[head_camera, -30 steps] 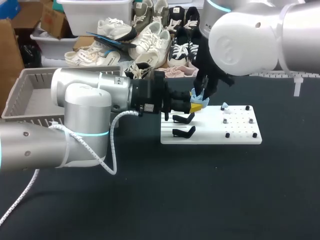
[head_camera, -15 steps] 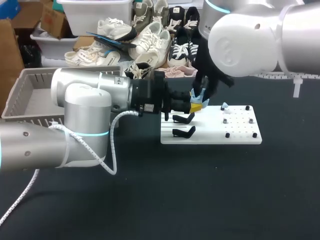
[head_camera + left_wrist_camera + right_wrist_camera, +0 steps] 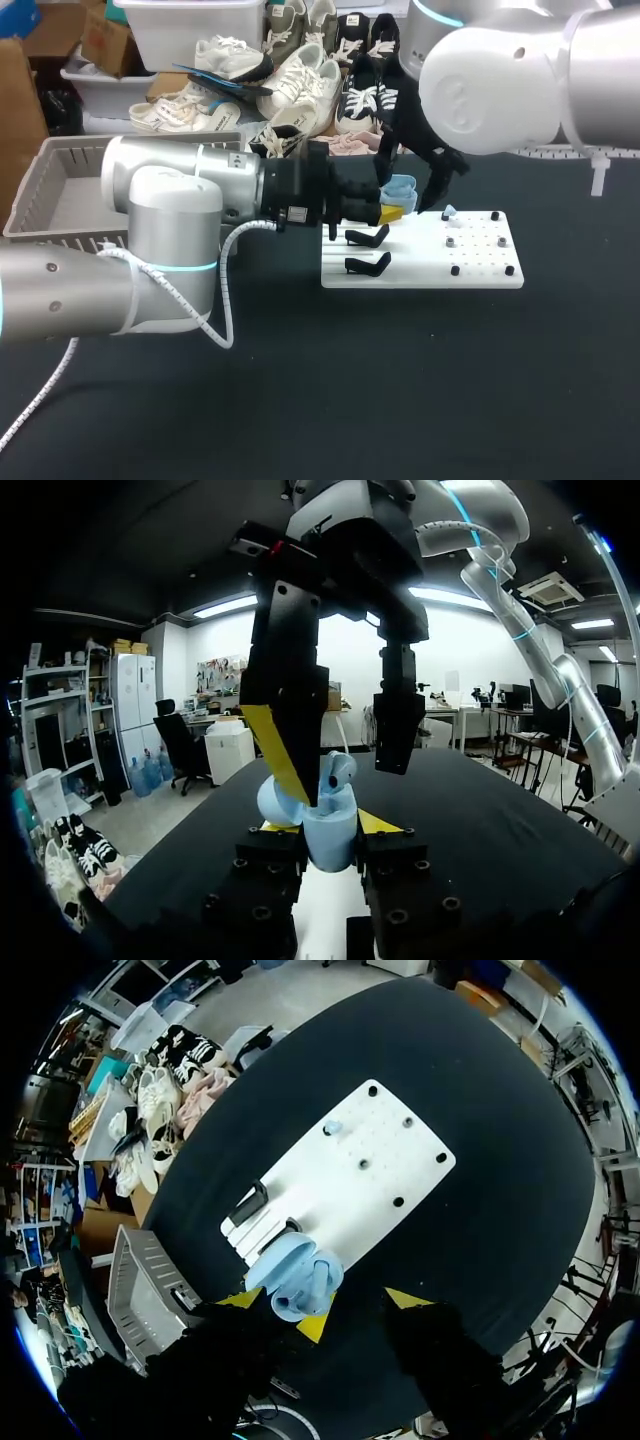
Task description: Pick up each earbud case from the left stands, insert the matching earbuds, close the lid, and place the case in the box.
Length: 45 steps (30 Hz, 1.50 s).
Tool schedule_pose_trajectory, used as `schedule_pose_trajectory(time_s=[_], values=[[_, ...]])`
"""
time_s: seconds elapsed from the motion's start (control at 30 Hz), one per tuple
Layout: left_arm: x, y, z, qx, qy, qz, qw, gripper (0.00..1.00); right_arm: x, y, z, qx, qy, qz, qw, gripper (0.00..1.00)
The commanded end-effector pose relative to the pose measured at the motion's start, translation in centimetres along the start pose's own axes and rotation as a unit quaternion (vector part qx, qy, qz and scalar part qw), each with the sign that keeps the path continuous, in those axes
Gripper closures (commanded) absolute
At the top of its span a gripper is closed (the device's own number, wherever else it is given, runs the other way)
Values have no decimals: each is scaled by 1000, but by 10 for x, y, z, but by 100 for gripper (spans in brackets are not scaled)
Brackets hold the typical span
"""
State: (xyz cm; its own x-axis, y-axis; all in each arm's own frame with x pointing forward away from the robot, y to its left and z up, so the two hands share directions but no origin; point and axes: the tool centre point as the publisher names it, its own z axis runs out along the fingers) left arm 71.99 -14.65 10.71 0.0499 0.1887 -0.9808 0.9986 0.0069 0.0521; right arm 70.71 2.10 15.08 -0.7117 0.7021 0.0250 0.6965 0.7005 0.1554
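My left gripper (image 3: 390, 212) reaches in from the left, level, and is shut on a light blue earbud case (image 3: 401, 187) with its lid open. In the left wrist view the case (image 3: 330, 832) sits between that gripper's yellow-tipped fingers (image 3: 378, 823), and a blue earbud (image 3: 338, 772) stands in it. My right gripper (image 3: 406, 190) hangs over the case from above, open, one finger on each side. In the right wrist view the case (image 3: 295, 1274) lies between that gripper's spread tips (image 3: 410, 1298). Another blue earbud (image 3: 449, 212) rests on the white peg board (image 3: 485, 270).
Two black stands (image 3: 368, 238) sit on the board's left part, under the held case. Several black pegs (image 3: 455, 270) dot its right part. A grey basket (image 3: 60, 195) stands at the far left, behind my left arm. Dark tabletop stretches in front of the board.
My right gripper's fingers, close together over the case a second ago, have spread wide apart. The case now shows more plainly. My left arm has not moved.
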Motion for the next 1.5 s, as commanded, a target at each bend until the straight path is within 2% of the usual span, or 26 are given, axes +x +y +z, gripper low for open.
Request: schedule_pose_trajectory(time_s=[0.03,0.3,0.43,0.53,0.77,1.07,1.17,1.23,1.5], values=[[0,-2,1,-1,0,1,1000,100,3,-6,-2,-8,-4,0,1000,32],[0,-2,1,-1,0,1,1000,100,14,-15,-6,-18,-6,-4,1000,36],[0,-2,1,-1,0,1,1000,100,18,-20,-7,-23,-7,-8,1000,43],[0,-2,1,-1,0,1,1000,100,22,-23,-6,-24,-5,-11,1000,40],[0,-2,1,-1,0,1,1000,100,24,-23,-3,-21,-2,-13,1000,38],[0,-2,1,-1,0,1,1000,100,15,-19,1,-16,2,-5,1000,42],[0,-2,1,-1,0,1,1000,100,12,-17,1,-14,1,-3,1000,40],[0,-2,1,-1,0,1,1000,100,11,-16,1,-13,1,-3,1000,33],[0,-2,1,-1,0,1,1000,100,8,-17,1,-17,1,-1,1000,35]])
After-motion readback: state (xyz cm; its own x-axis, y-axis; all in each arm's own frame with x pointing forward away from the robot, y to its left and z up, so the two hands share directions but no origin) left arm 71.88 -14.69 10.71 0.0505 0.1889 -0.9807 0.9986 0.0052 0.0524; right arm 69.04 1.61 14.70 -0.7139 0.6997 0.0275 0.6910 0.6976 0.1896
